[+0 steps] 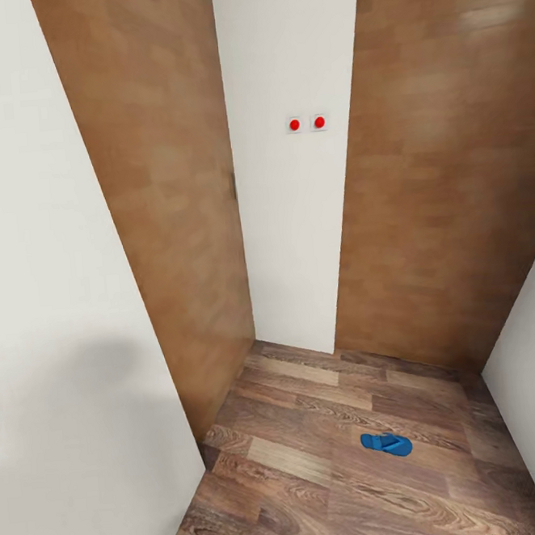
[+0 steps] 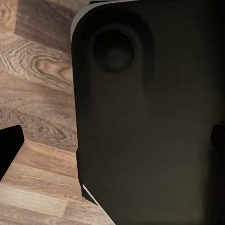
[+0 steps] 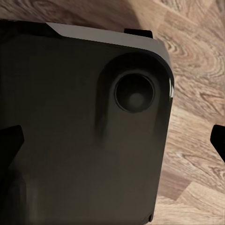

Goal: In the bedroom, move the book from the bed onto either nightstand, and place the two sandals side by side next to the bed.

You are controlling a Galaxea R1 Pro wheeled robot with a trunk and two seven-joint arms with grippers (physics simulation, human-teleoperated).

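No legible txt, labels, brands or nos. anywhere on walls, floor or robot base.

Even, soft light is filling the head view, leaving the white wall [image 1: 303,216] bright and nearly flat in tone. A faint grey shadow is smudging the near wall [image 1: 76,398] low on the left. The brown panels [image 1: 447,187] are looking washed and blurry, with pale glare patches glowing near the upper right corner. Straight edges are leaning outward toward the frame borders, as a wide lens bends them. The floor [image 1: 318,474] is showing crisp grain, and the blue sandal [image 1: 387,444] is casting almost no shadow. In both wrist views a dark body [image 2: 150,122] is sitting dim and soft, while thin highlights are catching its edges.
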